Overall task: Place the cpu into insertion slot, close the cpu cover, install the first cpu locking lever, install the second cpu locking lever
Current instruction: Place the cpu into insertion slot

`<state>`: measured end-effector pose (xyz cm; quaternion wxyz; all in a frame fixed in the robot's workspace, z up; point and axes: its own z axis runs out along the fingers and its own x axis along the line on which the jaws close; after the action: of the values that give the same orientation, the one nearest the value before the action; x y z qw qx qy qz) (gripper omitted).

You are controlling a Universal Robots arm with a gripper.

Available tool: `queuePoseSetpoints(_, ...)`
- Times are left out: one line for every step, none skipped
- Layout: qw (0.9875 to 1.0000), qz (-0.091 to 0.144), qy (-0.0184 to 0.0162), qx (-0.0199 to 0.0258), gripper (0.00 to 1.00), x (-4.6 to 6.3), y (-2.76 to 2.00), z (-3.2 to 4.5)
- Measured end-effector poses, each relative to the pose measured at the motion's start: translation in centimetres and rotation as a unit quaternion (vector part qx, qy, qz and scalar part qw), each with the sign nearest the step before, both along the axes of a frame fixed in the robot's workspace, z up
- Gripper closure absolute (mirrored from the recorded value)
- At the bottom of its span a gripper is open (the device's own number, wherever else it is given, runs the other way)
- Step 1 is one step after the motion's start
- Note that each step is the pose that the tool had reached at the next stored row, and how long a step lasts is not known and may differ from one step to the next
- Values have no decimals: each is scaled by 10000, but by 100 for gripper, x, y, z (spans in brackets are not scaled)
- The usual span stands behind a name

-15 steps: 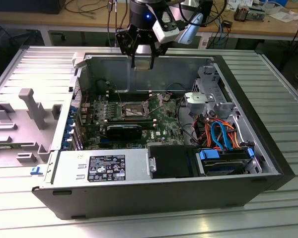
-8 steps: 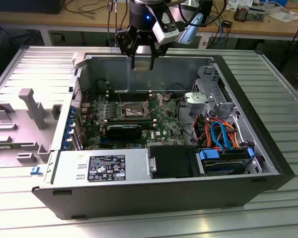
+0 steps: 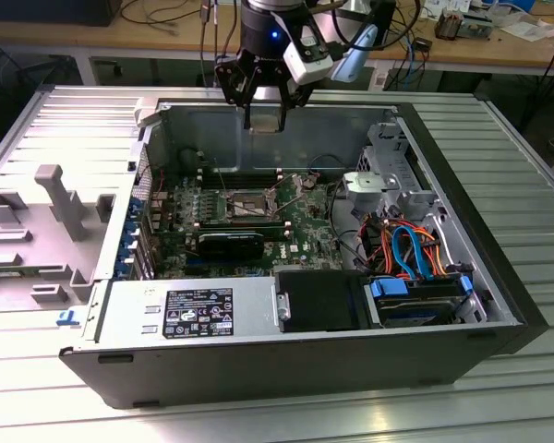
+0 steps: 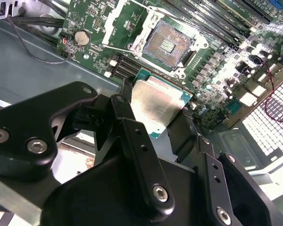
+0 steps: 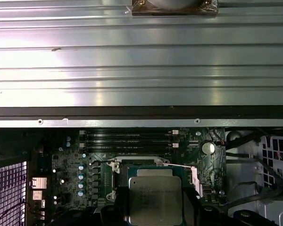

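My gripper hangs above the board in the open computer case, shut on the cpu. In both wrist views the cpu is a flat silver square clamped by its edges between the black fingers. Below it and apart from it, the insertion slot lies uncovered on the green board, its dark contact field exposed. Silver frame parts and thin wire levers stand beside the slot; I cannot tell which piece is the cpu cover.
Long black memory slots run beside the socket, with a coin battery nearby. A black graphics card, a power supply and coloured cables crowd the case. A grey panel lies on the ribbed table.
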<state>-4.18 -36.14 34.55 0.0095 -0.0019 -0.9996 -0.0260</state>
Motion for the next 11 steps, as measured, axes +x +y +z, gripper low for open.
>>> queuePoseSetpoints(10000, 0, 0, 0, 46, 0, -1, -3)
queuePoseSetpoints(10000, 0, 0, 0, 46, 0, -1, -5)
queuePoseSetpoints(10000, 0, 0, 0, 46, 0, -1, -7)
queuePoseSetpoints(10000, 0, 0, 0, 46, 0, -2, -9)
queuePoseSetpoints(10000, 0, 0, 0, 46, 0, -2, -11)
queuePoseSetpoints(10000, 0, 0, 0, 46, 0, -2, -13)
queuePoseSetpoints(10000, 0, 0, 1, 46, 0, -3, -17)
queuePoseSetpoints(10000, 0, 0, 0, 46, 0, -4, -20)
queuePoseSetpoints(10000, 0, -1, 1, 46, 0, -5, -22)
queuePoseSetpoints(10000, 0, 0, 1, 46, 0, -6, -25)
queuePoseSetpoints(10000, 0, 0, 0, 46, -1, -7, -27)
